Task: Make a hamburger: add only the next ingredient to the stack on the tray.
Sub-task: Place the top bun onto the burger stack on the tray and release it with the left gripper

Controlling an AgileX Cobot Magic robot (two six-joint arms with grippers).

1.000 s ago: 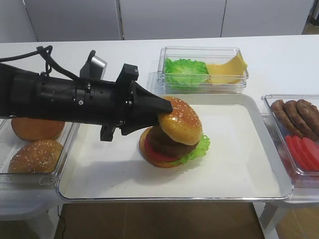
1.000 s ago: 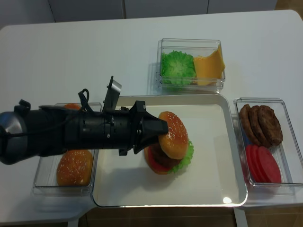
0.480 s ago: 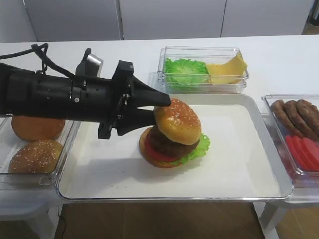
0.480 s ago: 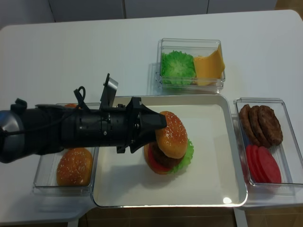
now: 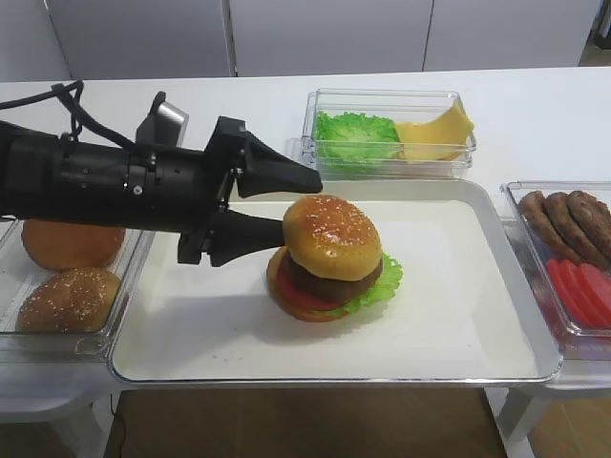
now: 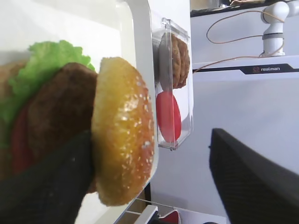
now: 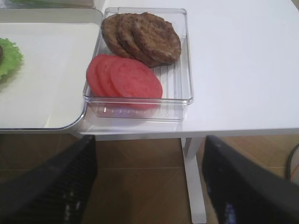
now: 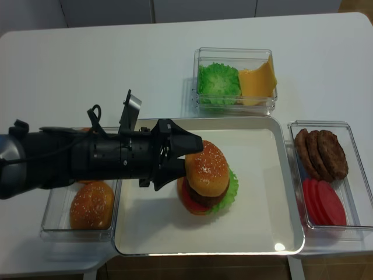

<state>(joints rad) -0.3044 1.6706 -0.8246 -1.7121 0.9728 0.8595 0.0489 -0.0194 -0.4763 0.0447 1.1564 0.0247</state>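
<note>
Two loose buns [image 5: 69, 275] sit in the clear bin [image 5: 57, 336] at far left, one smooth and one seeded. Next to the right, the left gripper [image 5: 291, 203] reaches in sideways over the tray [image 5: 458, 315], its jaws spread wide: one finger [image 5: 282, 175] rides above and behind the sesame bun top [image 5: 330, 237], the other [image 5: 250, 233] touches or nearly touches the bun's left edge, so nothing is pinched. The bun top rests on the stack [image 5: 325, 284], covering the patty and sitting slightly tilted, offset toward the gripper side. It lies directly rightward of the fingertips, along the arm's long axis, so I judge that a straight pull back to the left would clear it without dragging. Further right stand the lettuce and cheese bin [image 5: 389, 134], then the patties [image 5: 571, 221] and tomato slices [image 5: 582, 288]. Only the right gripper's dark fingers [image 7: 51, 184] show in its wrist view; they stand well apart, off the table edge and far from the stack.
</note>
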